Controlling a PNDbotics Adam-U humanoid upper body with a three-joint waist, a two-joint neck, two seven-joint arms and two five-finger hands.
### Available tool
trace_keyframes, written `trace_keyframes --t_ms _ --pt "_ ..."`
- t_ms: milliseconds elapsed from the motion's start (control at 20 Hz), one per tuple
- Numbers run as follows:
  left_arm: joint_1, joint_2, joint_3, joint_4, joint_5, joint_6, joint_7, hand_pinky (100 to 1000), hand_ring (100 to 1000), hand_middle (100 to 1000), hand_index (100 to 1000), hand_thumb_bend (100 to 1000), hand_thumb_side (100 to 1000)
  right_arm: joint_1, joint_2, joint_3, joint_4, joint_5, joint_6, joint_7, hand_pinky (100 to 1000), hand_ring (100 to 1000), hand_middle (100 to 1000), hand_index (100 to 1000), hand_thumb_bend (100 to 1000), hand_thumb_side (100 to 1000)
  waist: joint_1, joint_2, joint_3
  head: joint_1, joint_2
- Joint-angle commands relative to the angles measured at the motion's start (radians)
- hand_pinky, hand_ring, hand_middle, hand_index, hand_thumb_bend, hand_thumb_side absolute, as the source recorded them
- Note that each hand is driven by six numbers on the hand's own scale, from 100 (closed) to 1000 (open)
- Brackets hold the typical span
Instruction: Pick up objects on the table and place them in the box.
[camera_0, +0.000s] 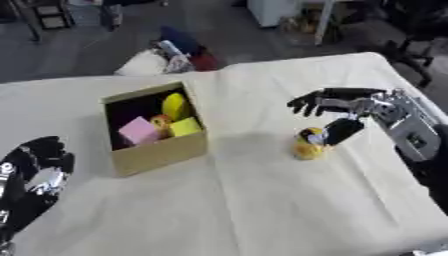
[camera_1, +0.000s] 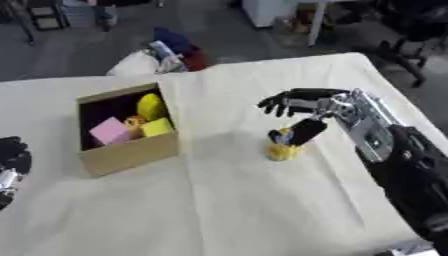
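A small yellow object (camera_0: 307, 147) stands on the white cloth, right of the box. My right hand (camera_0: 350, 111) hovers just over it, fingers spread and pointing left, thumb reaching down against the object's upper right side. The open cardboard box (camera_0: 157, 152) sits left of centre and holds a pink block (camera_0: 137, 130), a yellow-green block (camera_0: 185, 127), a yellow rounded piece (camera_0: 175, 105) and a small orange item (camera_0: 160, 120). My left hand (camera_0: 33, 175) rests open at the lower left edge.
The table's white cloth (camera_0: 254, 200) stretches across the front. Beyond the far edge lie a white bundle and coloured items (camera_0: 171, 57) on the floor. The table's right edge runs close behind my right forearm (camera_1: 394, 150).
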Motion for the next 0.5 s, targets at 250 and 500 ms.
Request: trace_keyframes --t_ms 250,500 --pt "-0.007 0.020 0.011 -0.017 0.000 0.000 0.005 746 726 673 786 340 442 -0.037 0.001 -0.031 0.123 0.119 0.004 -0.032 793 849 862 970 178 292 -0.003 -0.025 0.003 0.000 -0.001" --pt "-0.007 0.018 0.010 -0.017 0.001 0.000 0.003 746 727 673 786 340 442 -0.044 0.016 -0.026 0.169 0.180 -0.021 -0.031 780 814 748 831 177 194 -0.004 -0.024 0.003 0.000 -0.001"
